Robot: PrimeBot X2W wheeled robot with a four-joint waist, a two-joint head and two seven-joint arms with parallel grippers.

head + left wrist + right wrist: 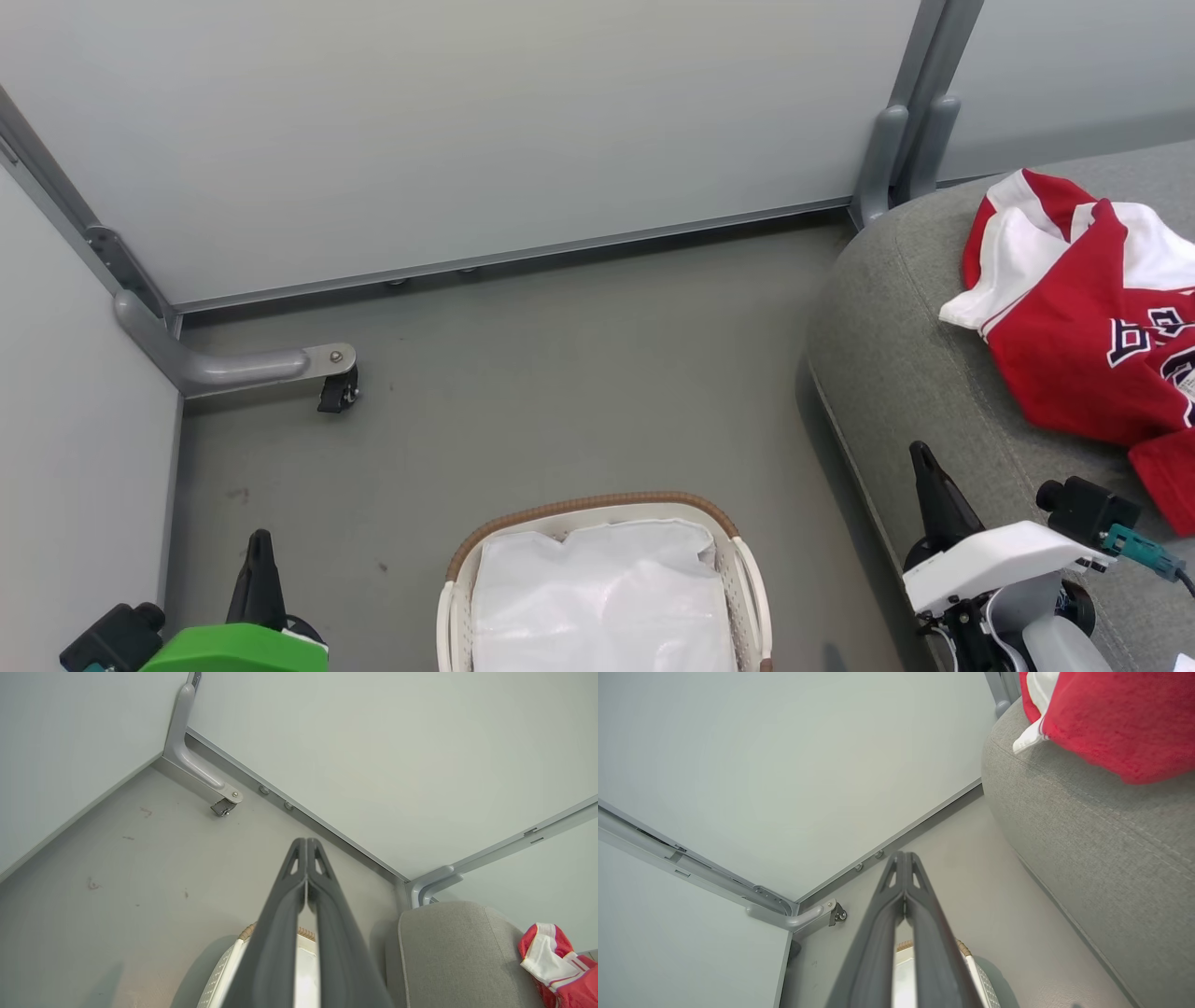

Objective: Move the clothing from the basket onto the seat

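now the clothing point(1074, 345) lies on the seat point(896, 373), the basket point(597, 507) on the floor point(560, 392); left tool point(260, 539) and right tool point(920, 454) pressed together.

in the head view the jersey point(1083, 327) runs off the right edge, so its navy lettering is cut short and unreadable, and the seat point(896, 373) beneath is cropped there too. the basket point(579, 509) is cut by the bottom edge, and the white sheet point(602, 597) hides its floor. in both wrist views the dark fingers point(280, 933) cover most of the basket, and in the right wrist view the jersey is close, blurred and cut by the top edge.
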